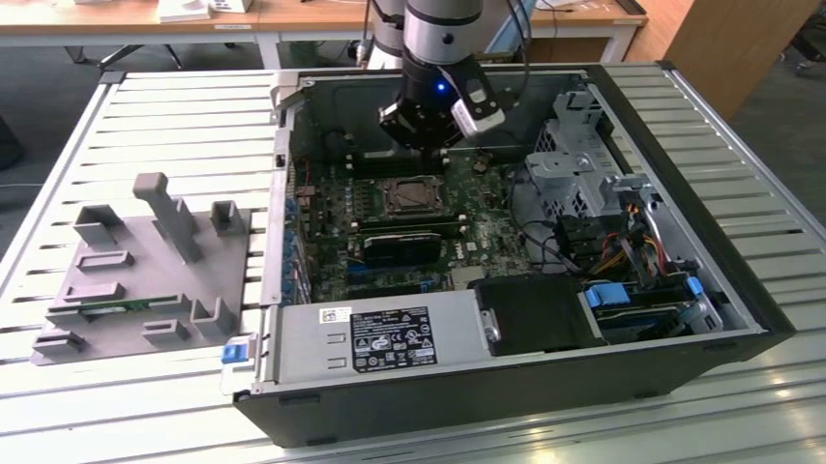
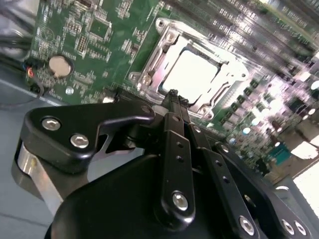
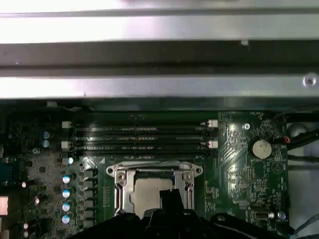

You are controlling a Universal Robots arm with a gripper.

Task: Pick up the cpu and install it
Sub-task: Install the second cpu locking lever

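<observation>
1. In the exterior view, the gripper (image 1: 424, 145) hung inside the open computer case (image 1: 722, 290), just above the motherboard (image 1: 478, 242). The socket (image 1: 410, 196) lay directly below and slightly ahead of the fingertips, with a pale square, taken to be the cpu (image 1: 410, 196), seated inside its metal frame. A grey fixture tray (image 1: 142, 280) stood well apart from the tool, outside the case.

2. In the second wrist view, the fingers (image 2: 172, 107) were pressed together with no gap and nothing between them. Just beyond their tips sat the cpu (image 2: 192, 72), bright and flat inside the socket frame (image 2: 144, 79). A coin battery (image 2: 60, 65) lay off to one side of the tool.

3. In the first wrist view, the closed fingertip (image 3: 171, 199) overlapped the near edge of the cpu (image 3: 145, 194) within the socket frame (image 3: 119, 186); whether it touched could not be told. Memory slots (image 3: 139, 139) ran across the board beyond the socket.

4. Judged from these views, the cpu would be light, rigid and thin, its metal top slick and its underside delicate. It would best be held by two opposite edges, kept level, with light force.
</observation>
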